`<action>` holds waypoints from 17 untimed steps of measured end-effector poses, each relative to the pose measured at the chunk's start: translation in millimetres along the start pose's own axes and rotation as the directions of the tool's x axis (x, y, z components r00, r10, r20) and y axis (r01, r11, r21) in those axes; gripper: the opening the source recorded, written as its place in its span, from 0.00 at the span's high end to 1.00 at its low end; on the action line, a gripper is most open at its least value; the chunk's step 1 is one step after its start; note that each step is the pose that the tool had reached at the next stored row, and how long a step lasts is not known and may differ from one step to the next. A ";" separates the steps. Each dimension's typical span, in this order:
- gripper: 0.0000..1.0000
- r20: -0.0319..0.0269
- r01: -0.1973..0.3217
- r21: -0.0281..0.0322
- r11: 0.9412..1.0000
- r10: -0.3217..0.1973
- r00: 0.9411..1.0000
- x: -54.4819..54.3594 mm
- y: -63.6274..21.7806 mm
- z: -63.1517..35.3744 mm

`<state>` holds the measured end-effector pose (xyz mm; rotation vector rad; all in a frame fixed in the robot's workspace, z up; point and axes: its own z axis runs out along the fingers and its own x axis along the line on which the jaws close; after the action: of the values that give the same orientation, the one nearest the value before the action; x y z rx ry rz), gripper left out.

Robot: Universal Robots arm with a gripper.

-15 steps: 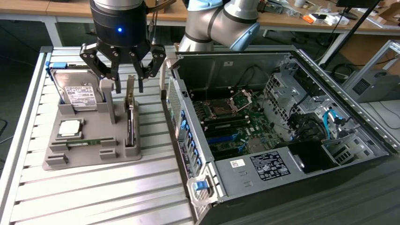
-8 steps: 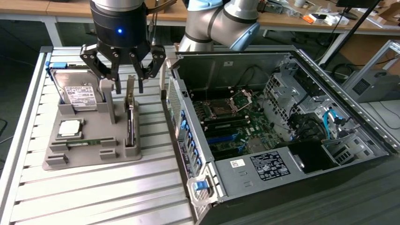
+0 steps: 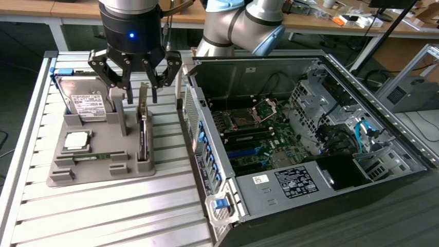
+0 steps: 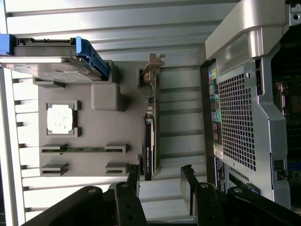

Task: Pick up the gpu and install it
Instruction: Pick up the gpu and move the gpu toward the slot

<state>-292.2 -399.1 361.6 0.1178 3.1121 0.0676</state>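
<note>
Two wide-spread fingers are leaving the hand point(image 3: 141, 99) empty as it is hovering just above the gpu point(image 3: 143, 128), which is standing edge-on in the grey holder point(image 3: 103, 172) on the worktop point(image 3: 103, 221). By my judgement the pickup approach is underway, calling for a square straddle of the thin card.

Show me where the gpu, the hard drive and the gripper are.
the gpu point(image 3: 143, 135), exterior view, on the dark edge of the upright card.
the hard drive point(image 3: 88, 107), exterior view, on its white label.
the gripper point(image 3: 142, 99), exterior view, midway between its open fingertips.
</note>
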 end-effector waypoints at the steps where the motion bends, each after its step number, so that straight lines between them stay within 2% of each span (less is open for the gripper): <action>1: 0.52 0.000 0.000 0.000 1.000 0.000 1.000 0.0 0.0 0.2; 17: 0.52 0.000 0.000 0.000 1.000 0.000 1.000 0.1 -0.2 4.6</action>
<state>-292.2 -399.1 357.0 0.1180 3.1121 0.0676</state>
